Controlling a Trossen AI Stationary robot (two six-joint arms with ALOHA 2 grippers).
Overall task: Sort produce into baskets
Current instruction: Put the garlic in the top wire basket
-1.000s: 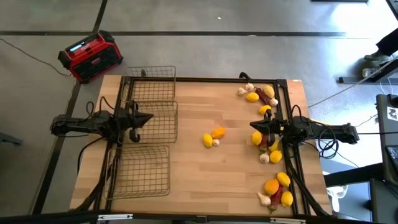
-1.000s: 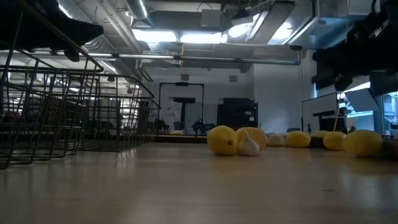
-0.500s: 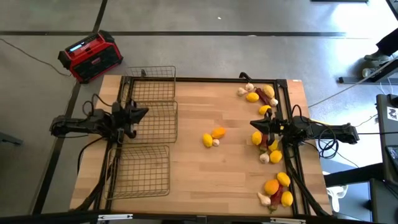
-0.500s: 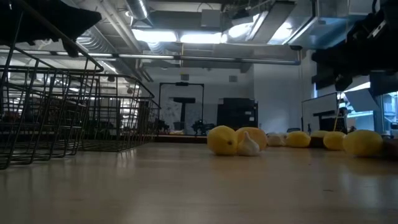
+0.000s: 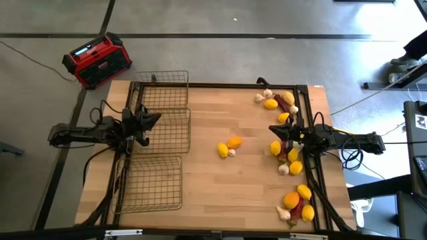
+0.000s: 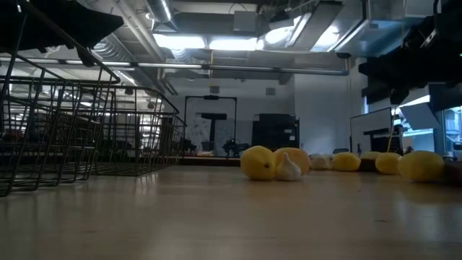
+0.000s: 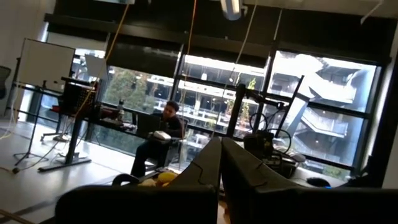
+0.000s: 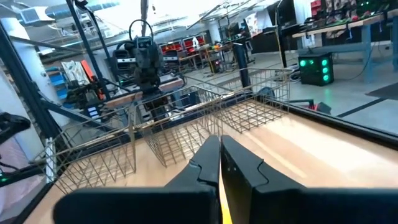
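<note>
Three wire baskets stand in a row along the table's left side: far (image 5: 160,90), middle (image 5: 170,130) and near (image 5: 153,183). They also show in the right wrist view (image 8: 186,124). A lemon (image 5: 222,151), an orange (image 5: 234,142) and a garlic bulb (image 5: 231,153) lie at the table's middle. More lemons, oranges, garlic and red chilies lie along the right edge (image 5: 290,160). My left gripper (image 5: 157,120) is shut and empty above the middle basket's left part. My right gripper (image 5: 271,129) is shut and empty above the right-edge row, beside a lemon (image 5: 275,148).
A red-and-black box (image 5: 97,60) stands on the floor beyond the table's far left corner. A person sits in the room beyond the table (image 7: 158,140). Bare wood (image 5: 220,107) lies between the baskets and the right-edge produce.
My left gripper has drawn back a little toward the table's left edge and risen, its shut fingers tipping up above the middle basket. No produce has moved.
</note>
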